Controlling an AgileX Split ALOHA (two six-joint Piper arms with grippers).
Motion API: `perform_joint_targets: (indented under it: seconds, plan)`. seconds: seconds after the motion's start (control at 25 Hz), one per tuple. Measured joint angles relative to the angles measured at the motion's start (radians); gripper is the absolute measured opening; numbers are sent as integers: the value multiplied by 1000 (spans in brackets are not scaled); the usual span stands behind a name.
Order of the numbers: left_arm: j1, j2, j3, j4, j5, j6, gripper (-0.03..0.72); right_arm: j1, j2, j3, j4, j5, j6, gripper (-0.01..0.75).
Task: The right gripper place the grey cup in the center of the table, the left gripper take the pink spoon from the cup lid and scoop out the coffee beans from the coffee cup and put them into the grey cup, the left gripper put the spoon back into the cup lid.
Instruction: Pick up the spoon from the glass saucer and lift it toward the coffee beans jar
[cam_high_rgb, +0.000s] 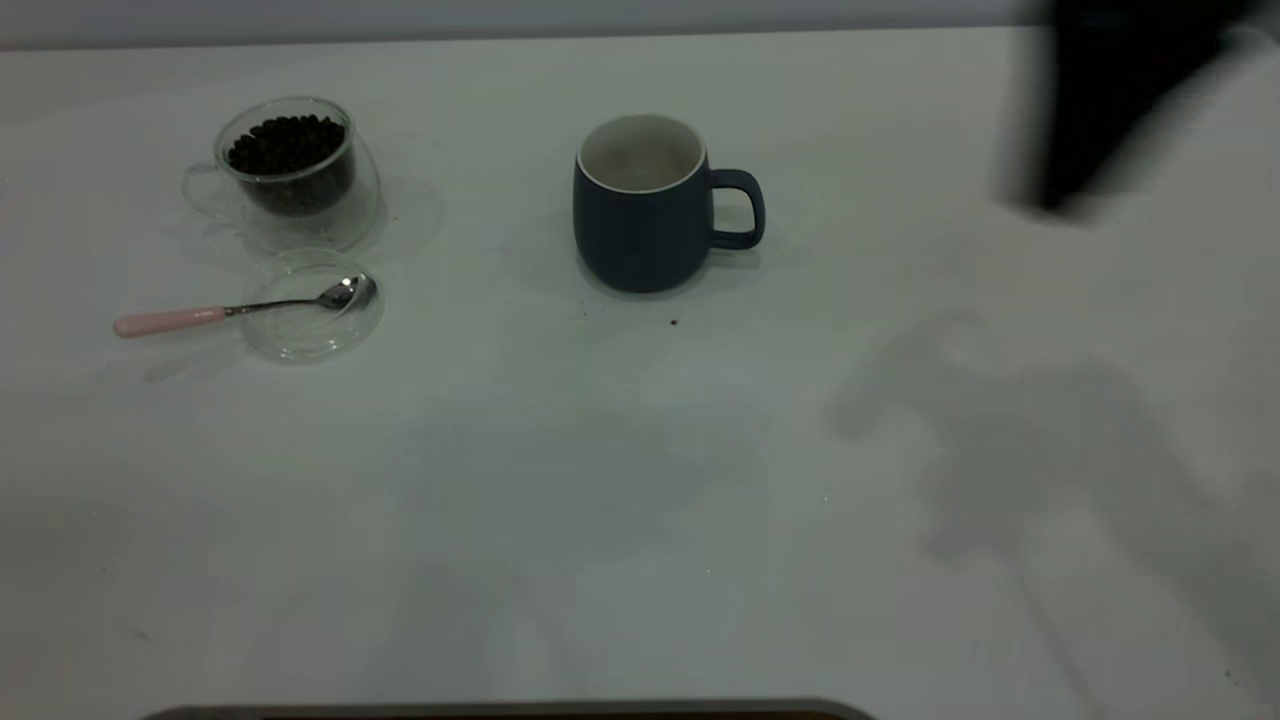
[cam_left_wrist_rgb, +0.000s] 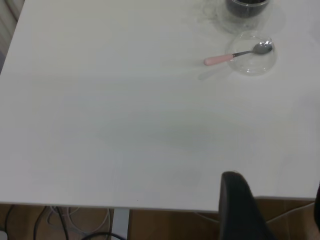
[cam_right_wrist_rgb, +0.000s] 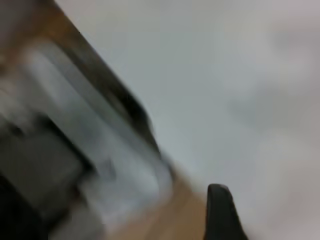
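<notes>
Only exterior view shows grey cup (cam_high_rgb: 641, 205); both claws partly open.

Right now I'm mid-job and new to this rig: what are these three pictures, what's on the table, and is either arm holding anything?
The rig is two robot arms with grippers at a white table. The wide picture comes from a camera on the arms' side of the table; the other two come from cameras on each arm's wrist.

On the table: a grey cup stands upright near the middle, handle toward the right arm's side. Toward the left arm's side, a clear glass coffee cup holds coffee beans. In front of it lies a clear cup lid with the pink spoon resting on it, bowl on the lid, handle sticking out.

The right arm is a dark blur at the far right corner, away from the cup. The left gripper shows only as a dark fingertip at the table's edge, far from the spoon. Neither appears to hold anything.
</notes>
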Motion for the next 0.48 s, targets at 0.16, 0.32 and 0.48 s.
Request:
perform_joint_targets:
  seconds: [0.16,0.32,0.48]
  plan:
    - [0,0,0,0,0,0,422,-1,-254,162,-274,72,443,507]
    - [0,0,0,0,0,0,422,-5,-502,393,-266,74,522,507]
    - [0,0,0,0,0,0,422,-98,-755,575,-209,72,531,507]
